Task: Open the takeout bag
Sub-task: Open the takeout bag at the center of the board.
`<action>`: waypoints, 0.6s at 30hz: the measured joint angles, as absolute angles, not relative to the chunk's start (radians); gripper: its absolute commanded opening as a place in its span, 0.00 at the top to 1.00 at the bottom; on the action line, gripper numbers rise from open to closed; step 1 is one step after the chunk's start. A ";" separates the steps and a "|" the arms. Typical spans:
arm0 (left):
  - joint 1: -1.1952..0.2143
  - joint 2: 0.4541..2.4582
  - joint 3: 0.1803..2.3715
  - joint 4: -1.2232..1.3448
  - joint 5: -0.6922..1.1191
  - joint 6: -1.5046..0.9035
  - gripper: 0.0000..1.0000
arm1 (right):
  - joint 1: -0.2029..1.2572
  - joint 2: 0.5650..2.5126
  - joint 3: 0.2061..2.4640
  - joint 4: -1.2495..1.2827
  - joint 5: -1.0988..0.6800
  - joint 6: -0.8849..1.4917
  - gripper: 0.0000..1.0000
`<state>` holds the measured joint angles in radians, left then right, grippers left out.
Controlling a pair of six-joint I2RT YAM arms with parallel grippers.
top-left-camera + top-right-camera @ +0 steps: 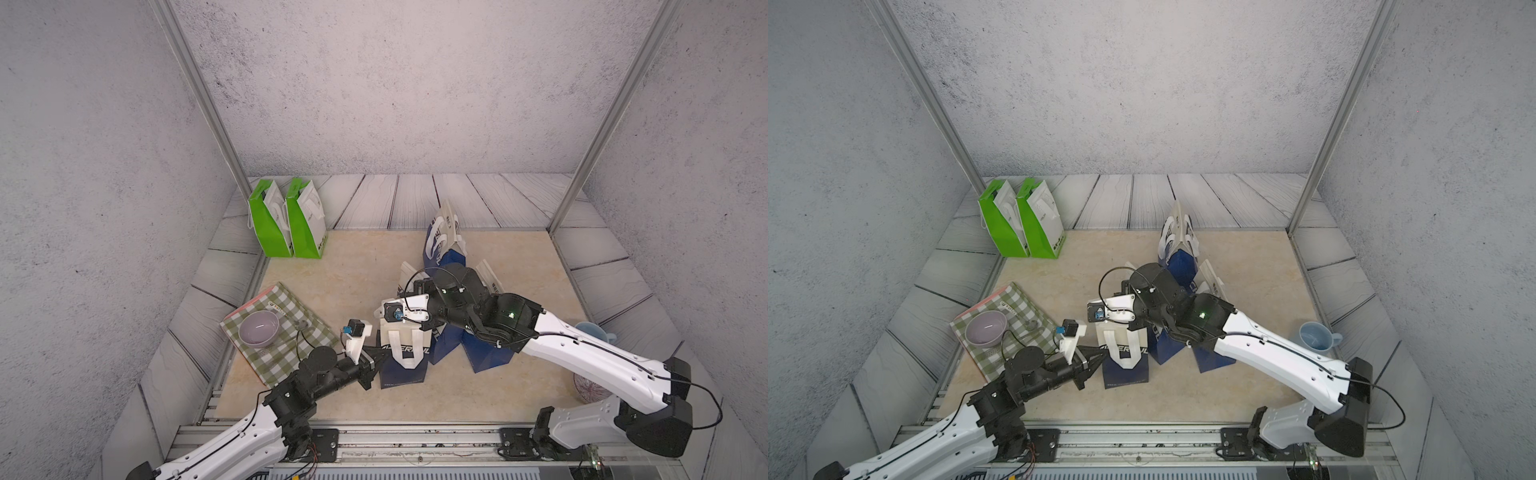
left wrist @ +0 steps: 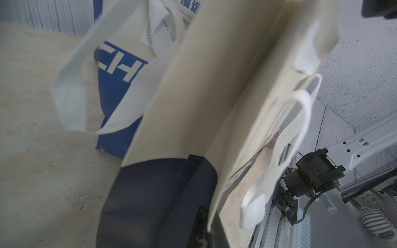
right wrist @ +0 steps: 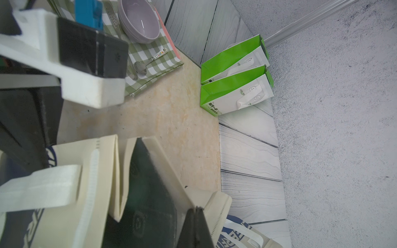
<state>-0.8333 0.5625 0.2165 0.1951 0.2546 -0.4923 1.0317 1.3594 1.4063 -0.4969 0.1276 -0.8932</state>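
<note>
The beige marble-look tabletop [image 1: 353, 270] carries the white-and-navy fabric takeout bag [image 1: 405, 357], upright near its front middle; the left gripper [image 1: 380, 356] is clamped on the bag's side wall; the right gripper [image 3: 169, 178] pinches its top rim; both holds look made, yet the mouth gapes only narrowly, gusset folded; pulling the walls apart is what is left.

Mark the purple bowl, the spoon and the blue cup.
purple bowl [image 1: 259, 329]: in a top view, on its inner bottom.
spoon [image 3: 140, 67]: in the right wrist view, on its metal bowl end.
blue cup [image 1: 1315, 337]: in a top view, on its inside.
</note>
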 measured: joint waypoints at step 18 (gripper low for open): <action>-0.833 0.539 0.331 0.109 0.250 -0.443 0.51 | 0.974 1.466 1.596 -0.588 0.050 -0.727 0.73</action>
